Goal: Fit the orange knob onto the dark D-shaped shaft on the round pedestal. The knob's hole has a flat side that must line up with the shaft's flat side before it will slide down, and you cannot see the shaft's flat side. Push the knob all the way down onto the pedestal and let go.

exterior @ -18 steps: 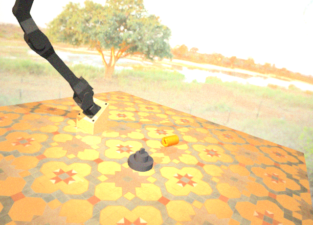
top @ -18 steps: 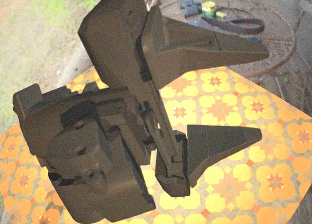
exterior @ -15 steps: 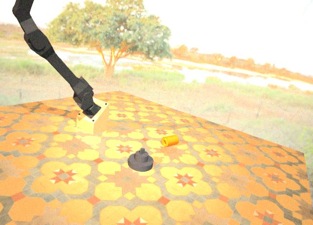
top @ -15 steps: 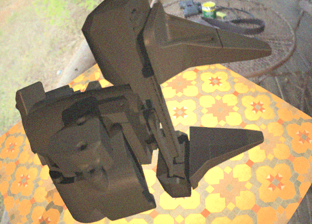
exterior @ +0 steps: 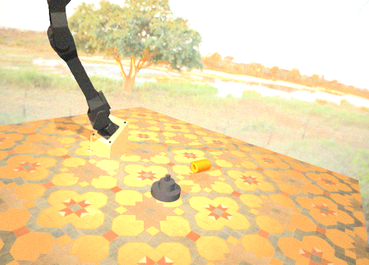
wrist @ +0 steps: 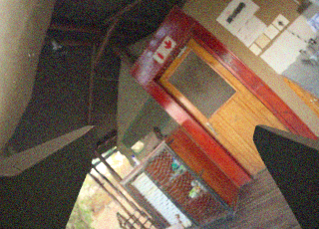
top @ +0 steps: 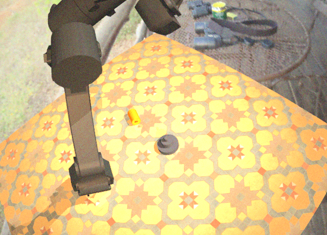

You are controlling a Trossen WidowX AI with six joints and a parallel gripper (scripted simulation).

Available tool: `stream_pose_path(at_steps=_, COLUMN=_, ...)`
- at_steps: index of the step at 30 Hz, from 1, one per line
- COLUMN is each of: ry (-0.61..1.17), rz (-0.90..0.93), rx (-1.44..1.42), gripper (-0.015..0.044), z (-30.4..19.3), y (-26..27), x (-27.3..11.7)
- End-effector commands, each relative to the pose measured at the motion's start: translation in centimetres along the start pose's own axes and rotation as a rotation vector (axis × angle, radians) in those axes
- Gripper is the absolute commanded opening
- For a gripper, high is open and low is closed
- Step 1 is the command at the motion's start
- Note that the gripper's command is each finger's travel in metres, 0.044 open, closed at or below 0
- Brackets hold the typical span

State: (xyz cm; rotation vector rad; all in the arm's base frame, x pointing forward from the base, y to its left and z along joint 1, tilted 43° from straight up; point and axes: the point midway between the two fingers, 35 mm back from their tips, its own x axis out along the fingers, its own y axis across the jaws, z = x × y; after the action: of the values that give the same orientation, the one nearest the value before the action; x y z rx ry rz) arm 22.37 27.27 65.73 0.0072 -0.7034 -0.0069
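Observation:
The orange knob [top: 134, 116] [exterior: 201, 165] lies on its side on the patterned table top, apart from the pedestal. Its end with the hole faces the pedestal's side of the table. The round dark grey pedestal [top: 171, 148] [exterior: 157, 192] stands upright, with its short shaft [top: 165, 139] [exterior: 168, 178] bare on top. The shaft's flat side cannot be made out. My gripper [wrist: 177, 133] is wide open with nothing between its fingers. It is raised high, away from knob and pedestal, and the wrist view shows only the surroundings. Its fingertips are outside the top and exterior views.
The patterned table top [top: 188, 171] [exterior: 149, 229] carries the knob and the pedestal. The arm's base mount [exterior: 117, 144] stands on the table, and the arm rises from it. In the top view the arm fills the left and upper left. The room and landscape beyond are background.

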Motion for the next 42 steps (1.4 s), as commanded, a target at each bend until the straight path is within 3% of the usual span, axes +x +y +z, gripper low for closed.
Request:
stream_pose_path(at_steps=1, ry=0.074, rz=0.128, rx=-0.141, gripper=0.0440, z=-5.4, y=5.2, x=-0.2)
stream_pose_path(at_steps=12, ry=0.322, rz=0.422, rx=-0.531, gripper=0.0440, z=-21.7, y=13.5, x=-3.4)
stream_pose_path(at_steps=22, ry=0.640, rz=0.672, rx=-0.795, gripper=0.0440, z=-37.7, y=15.5, x=-10.0)
stream_pose_path(at_steps=32, ry=1.046, rz=0.887, rx=-1.045, gripper=0.0440, z=-51.7, y=11.3, x=-19.8)
stream_pose_path(at_steps=42, ry=1.569, rz=1.055, rx=-1.297, gripper=0.0440, z=-60.7, y=1.4, x=-31.7)
